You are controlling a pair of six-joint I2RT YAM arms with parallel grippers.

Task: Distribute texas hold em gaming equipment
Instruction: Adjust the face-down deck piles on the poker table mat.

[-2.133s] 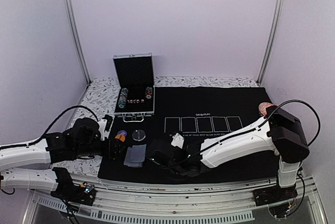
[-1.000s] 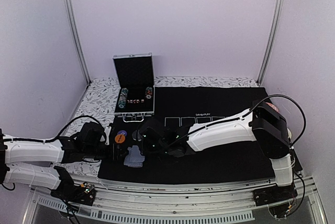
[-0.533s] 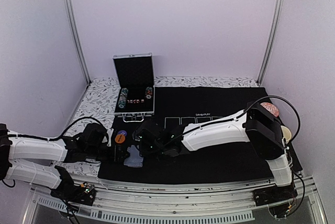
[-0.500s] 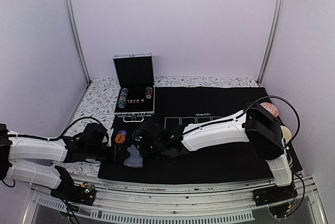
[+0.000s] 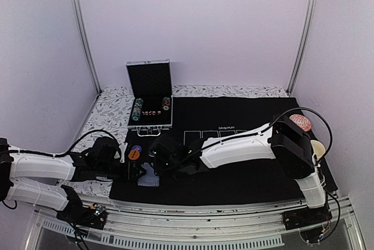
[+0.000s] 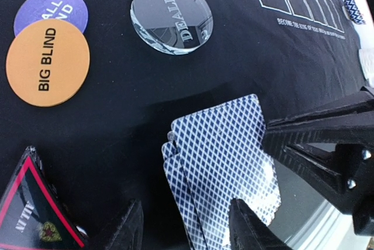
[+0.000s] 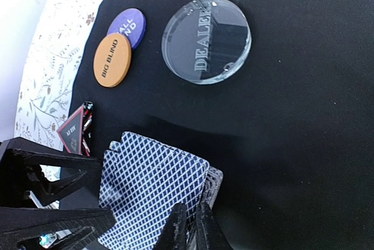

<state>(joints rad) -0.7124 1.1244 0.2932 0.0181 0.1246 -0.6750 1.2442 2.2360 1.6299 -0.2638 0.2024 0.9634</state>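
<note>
At the near-left corner of the bench [image 5: 110, 108] the playing cards [image 6: 219, 162] lie stacked. The right tool [image 7: 190, 218] pinches their edge, and the left tool [image 6: 186, 221] gapes wide, empty. Dealing looks barely begun; chips [image 5: 138, 110] sit in the case [image 5: 149, 78].

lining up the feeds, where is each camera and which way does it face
Top external: above and behind the bases, looking down at the black mat; both arms show.
Left wrist: low, facing the stack of blue diamond-backed cards; left claw at bottom.
Right wrist: over the same cards; right claw at bottom.
Both wrists share the clear round DEALER disc.
</note>
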